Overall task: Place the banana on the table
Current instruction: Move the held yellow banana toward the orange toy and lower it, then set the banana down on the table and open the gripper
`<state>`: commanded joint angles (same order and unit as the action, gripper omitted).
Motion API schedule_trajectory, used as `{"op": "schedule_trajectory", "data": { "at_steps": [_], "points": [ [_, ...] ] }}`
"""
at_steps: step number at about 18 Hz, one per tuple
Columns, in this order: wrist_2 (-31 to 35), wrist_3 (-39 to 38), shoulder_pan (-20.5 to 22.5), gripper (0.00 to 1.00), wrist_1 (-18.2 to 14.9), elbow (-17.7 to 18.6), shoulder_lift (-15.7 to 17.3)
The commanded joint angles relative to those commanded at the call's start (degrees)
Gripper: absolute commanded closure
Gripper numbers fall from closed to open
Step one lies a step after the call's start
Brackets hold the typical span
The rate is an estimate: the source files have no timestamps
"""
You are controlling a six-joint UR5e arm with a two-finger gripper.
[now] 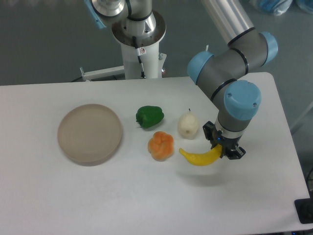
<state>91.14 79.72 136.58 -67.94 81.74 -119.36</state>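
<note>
From the fixed camera, the claw (pixel 224 151) pinches the banana (pixel 200 157) by its right end, so the fruit sticks out sideways to the left, clear of the orange pumpkin (pixel 161 145) and the pear (pixel 188 125). A soft shadow below suggests it hangs well above the bench (pixel 146 205). The green pepper (pixel 149 116) and plate (pixel 90 133) sit well apart, leaving open bench beneath for the drop.
</note>
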Motion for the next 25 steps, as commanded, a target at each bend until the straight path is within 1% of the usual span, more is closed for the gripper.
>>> {"op": "schedule_trajectory", "data": {
  "at_steps": [6, 8, 10, 12, 14, 15, 16, 17, 18, 19, 20, 21, 22, 24, 25],
  "points": [
    [0.2, -0.6, -0.4, 1.0, 0.2, 0.6, -0.3],
    [0.3, -0.8, -1.1, 1.0, 0.1, 1.1, -0.2],
    [0.3, -0.8, -1.8, 1.0, 0.4, 2.9, 0.2],
    [0.4, -0.1, -1.8, 1.0, 0.4, 5.1, 0.8],
    [2.5, 0.3, -1.8, 1.0, 0.5, 7.9, 1.8],
    [3.1, 0.6, -1.8, 1.0, 0.7, 8.7, 1.9],
    [3.2, 1.2, -1.8, 1.0, 1.6, 10.2, 1.9],
    [3.2, 1.2, -1.8, 1.0, 3.2, 10.9, 1.9],
    [3.2, 1.2, -1.8, 1.0, 5.9, 12.1, 1.8],
    [3.3, 1.3, -1.8, 0.99, 7.7, 12.1, 1.3],
    [3.3, 1.3, -1.8, 0.98, 8.5, 11.5, 0.6],
    [3.3, 1.2, -1.4, 0.97, 8.8, 10.6, -0.1],
    [3.3, 1.2, -1.3, 0.96, 8.6, 8.1, -1.0],
    [3.0, 0.5, -1.2, 0.95, 8.7, 6.8, -1.8],
    [3.0, 0.4, -1.1, 0.92, 8.7, 6.2, -2.1]
  ]
}}
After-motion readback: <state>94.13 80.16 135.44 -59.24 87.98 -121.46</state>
